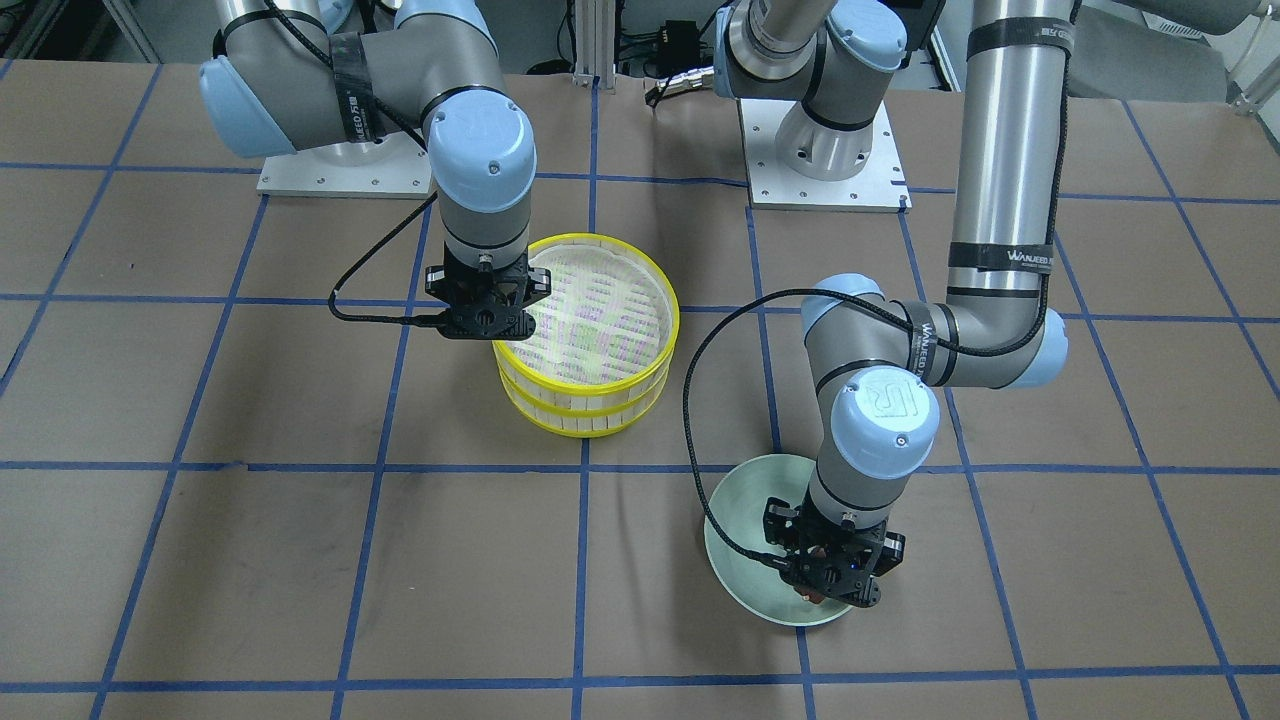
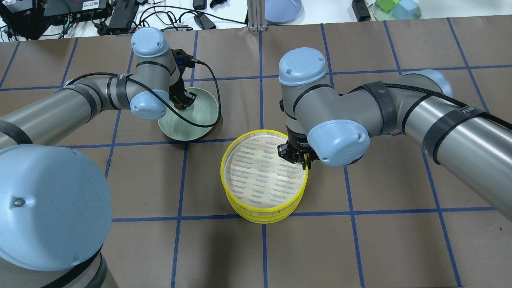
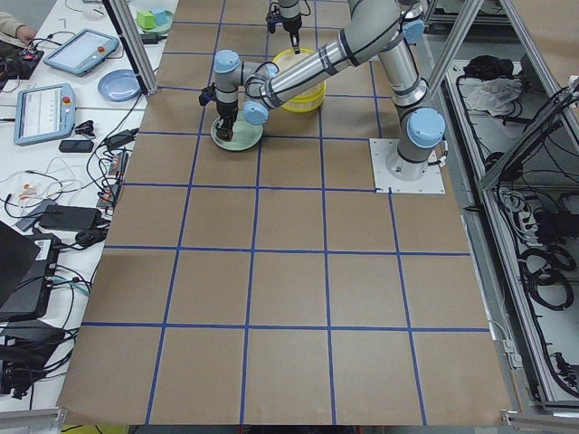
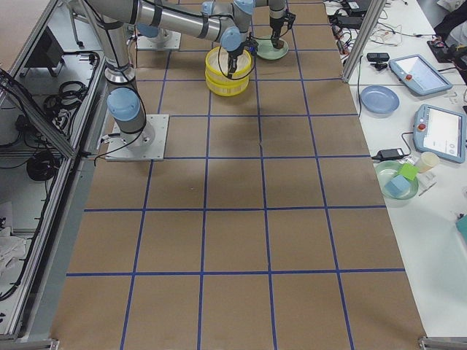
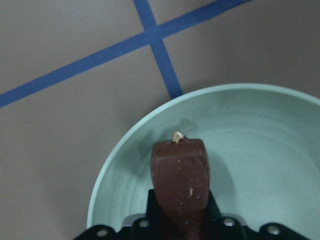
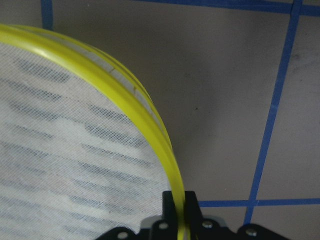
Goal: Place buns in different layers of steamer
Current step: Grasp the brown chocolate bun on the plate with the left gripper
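Gripping the yellow rim of the upper steamer tray on its right side, the right gripper is clamped tight. That tray sits on the lower tray. Farther off, to the left, the left gripper is closing on the brown bun over the green plate. White bun: not visible. Judged step: bun pickup. Next: carry it to a tray, probably lifting the upper one aside first.

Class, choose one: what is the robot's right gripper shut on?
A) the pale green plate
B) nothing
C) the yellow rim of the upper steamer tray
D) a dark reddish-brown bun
C: the right wrist view shows the right gripper pinching the bright yellow rim of the upper round slatted steamer tray.
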Tool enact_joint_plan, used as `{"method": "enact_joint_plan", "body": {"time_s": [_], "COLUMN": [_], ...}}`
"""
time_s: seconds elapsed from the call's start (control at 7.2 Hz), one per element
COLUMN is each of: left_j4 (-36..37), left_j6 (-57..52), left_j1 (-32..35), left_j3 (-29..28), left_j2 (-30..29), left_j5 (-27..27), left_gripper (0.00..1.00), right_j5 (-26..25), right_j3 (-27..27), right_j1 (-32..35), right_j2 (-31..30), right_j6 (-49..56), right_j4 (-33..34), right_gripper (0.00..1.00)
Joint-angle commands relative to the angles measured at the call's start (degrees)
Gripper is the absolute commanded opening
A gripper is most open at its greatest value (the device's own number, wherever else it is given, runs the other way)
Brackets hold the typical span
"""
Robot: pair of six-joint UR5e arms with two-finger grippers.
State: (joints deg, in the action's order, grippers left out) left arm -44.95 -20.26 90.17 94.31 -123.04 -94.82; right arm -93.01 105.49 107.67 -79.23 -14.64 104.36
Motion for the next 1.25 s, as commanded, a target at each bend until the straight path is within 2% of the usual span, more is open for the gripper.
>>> {"method": "enact_joint_plan", "body": {"time_s": [0.0, 0.14, 0.28, 0.69, 0.83, 0.97, 1.11], "left_j4": [-0.2, -0.5, -2.2, -14.3, -16.9, -17.4, -17.7], "left_j6": [0.9, 4.1, 6.2, 9.9, 11.9, 12.6, 12.6], "left_j1": [-0.6, -0.6, -0.3, 0.4, 0.3, 0.1, -0.2], "left_j3": [-0.3, -0.4, -0.4, -0.6, -0.6, -0.6, -0.6], "left_j2": [1.0, 1.6, 3.6, 12.1, 14.1, 14.8, 15.2], "left_j5": [0.0, 0.0, 2.3, 3.3, 3.3, 3.3, 3.3], "left_gripper": [0.00, 0.00, 0.00, 0.00, 0.00, 0.00, 0.00], "right_j5": [-0.2, -0.6, -0.4, -0.1, 0.0, 0.1, -0.4], "right_j3": [0.8, 1.3, 1.3, 1.3, 1.4, 1.3, 0.7], "right_j1": [-0.1, -0.1, -0.1, 0.1, 0.2, 0.2, 0.2], "right_j2": [0.1, 0.0, 0.0, 0.0, 0.0, 0.0, -0.1], "right_j6": [0.3, 0.3, 0.3, -0.2, -0.1, -0.1, 0.0], "right_j4": [0.1, 0.1, 0.1, 0.1, 0.1, 0.1, -0.2], "right_gripper": [0.00, 0.00, 0.00, 0.00, 0.60, 1.00, 1.00]}}
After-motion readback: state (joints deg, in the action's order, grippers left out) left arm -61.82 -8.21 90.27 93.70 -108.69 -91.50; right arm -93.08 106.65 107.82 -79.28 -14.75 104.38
